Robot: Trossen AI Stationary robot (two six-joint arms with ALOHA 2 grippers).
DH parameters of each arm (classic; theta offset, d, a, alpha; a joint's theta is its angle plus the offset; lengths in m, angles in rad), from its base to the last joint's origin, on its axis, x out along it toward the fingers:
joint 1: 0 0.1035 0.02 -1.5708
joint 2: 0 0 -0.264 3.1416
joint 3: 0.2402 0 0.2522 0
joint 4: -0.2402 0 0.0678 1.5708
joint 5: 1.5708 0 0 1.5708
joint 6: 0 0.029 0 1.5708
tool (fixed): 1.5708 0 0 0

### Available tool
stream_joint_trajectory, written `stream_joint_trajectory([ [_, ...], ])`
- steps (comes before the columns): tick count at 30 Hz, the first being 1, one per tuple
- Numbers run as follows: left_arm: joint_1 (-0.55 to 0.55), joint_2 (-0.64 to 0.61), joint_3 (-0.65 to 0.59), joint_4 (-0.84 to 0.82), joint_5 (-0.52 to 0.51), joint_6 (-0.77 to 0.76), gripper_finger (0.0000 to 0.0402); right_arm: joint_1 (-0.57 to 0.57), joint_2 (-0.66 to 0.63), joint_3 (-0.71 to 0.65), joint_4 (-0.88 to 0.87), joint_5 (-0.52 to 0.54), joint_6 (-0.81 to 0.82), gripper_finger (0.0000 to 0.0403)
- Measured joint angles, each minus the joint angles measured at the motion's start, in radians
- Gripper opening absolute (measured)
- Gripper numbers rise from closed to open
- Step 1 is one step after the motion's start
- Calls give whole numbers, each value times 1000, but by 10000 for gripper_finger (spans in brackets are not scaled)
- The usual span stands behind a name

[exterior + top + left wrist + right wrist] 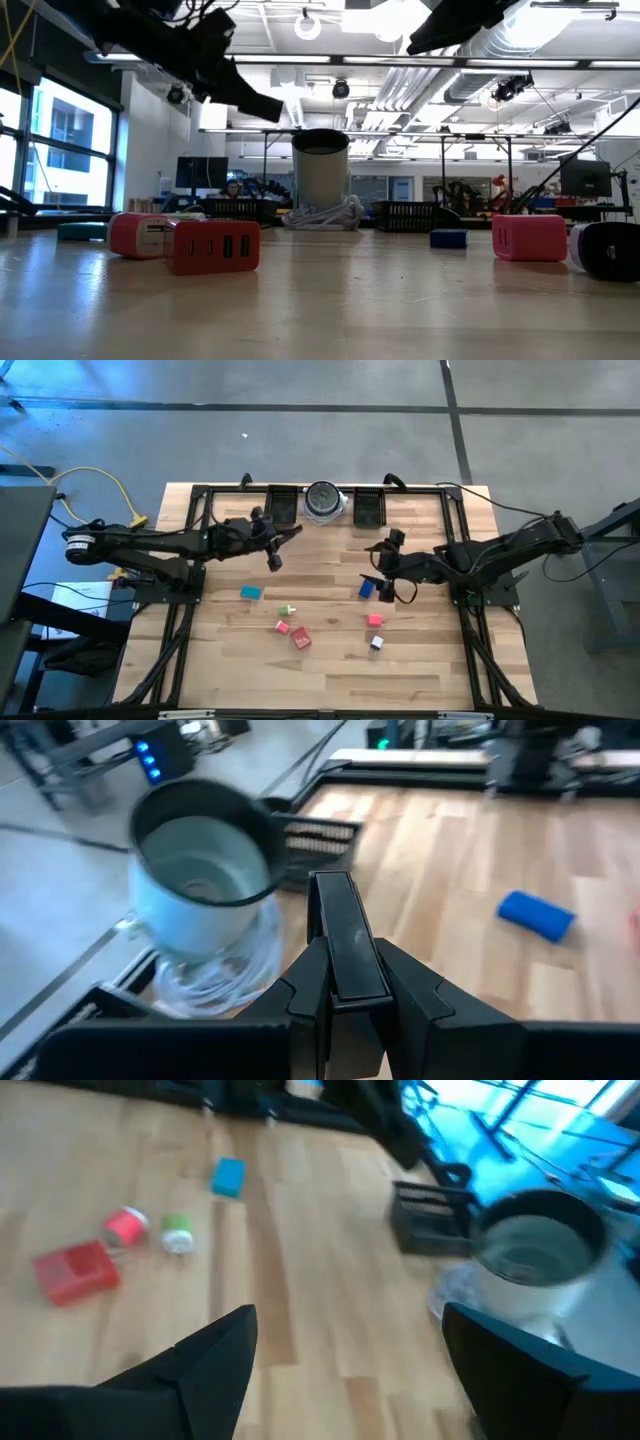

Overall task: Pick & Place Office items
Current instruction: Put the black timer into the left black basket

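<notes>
My left gripper (279, 540) hovers at the table's far left, near the round silver-grey dish (323, 500), shut on a flat black piece (345, 935). My right gripper (381, 566) hangs open above the table right of centre, nothing between its fingers; a blue piece (366, 589) lies just beside it. On the wood lie a teal piece (250, 592), a green-white one (288, 610), a pink one (283, 626), a red one (301, 639), another pink one (375, 620) and a black-white one (377, 643). My left gripper pinches the black piece between its two fingers (305, 990) by its rear part (352, 988). The front part (335, 895) juts out past the fingertips. The fingers come nearly level from the table's left and lie along the piece. It is lifted clear of the table (255, 100).
Two black rectangular trays (282, 507) (369, 508) flank the dish at the far edge, with a white cord coiled at the dish's foot (235, 965). A black frame (455, 530) borders the wooden top. Bare wood lies along the near edge.
</notes>
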State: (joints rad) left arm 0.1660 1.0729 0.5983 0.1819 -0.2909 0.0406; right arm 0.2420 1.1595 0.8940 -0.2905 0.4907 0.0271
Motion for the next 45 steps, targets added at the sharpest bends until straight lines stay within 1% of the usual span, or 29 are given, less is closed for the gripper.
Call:
stream_joint_trajectory([
  [3, 45, 0, 0, -11, 0, 17, 51, 0, 2, -28, 68, -60, -4, 306],
  [5, 73, 0, 0, -15, 0, 29, 51, 0, 1, -42, 117, -75, -11, 306],
  [8, 114, 0, 0, -27, 0, 64, 51, 0, 1, -58, 143, -75, -22, 306],
  [17, 228, 4, 0, -50, 2, 146, 55, 0, 1, -58, 149, -75, -4, 306],
  [22, 286, 4, 1, -49, 46, 155, 51, 0, 2, -58, 149, -75, -1, 306],
  [27, 340, 15, 1, -46, 58, 174, 51, 0, 2, -58, 145, -75, 6, 306],
  [33, 390, 83, 7, -47, 99, 188, 51, 0, 2, -77, 158, -58, 6, 306],
  [38, 406, 165, 45, -52, 125, 196, 51, -1, 2, -112, 190, -48, 6, 306],
  [45, 435, 289, 160, -179, 135, 226, 51, -14, 2, -143, 201, -49, 30, 306],
])
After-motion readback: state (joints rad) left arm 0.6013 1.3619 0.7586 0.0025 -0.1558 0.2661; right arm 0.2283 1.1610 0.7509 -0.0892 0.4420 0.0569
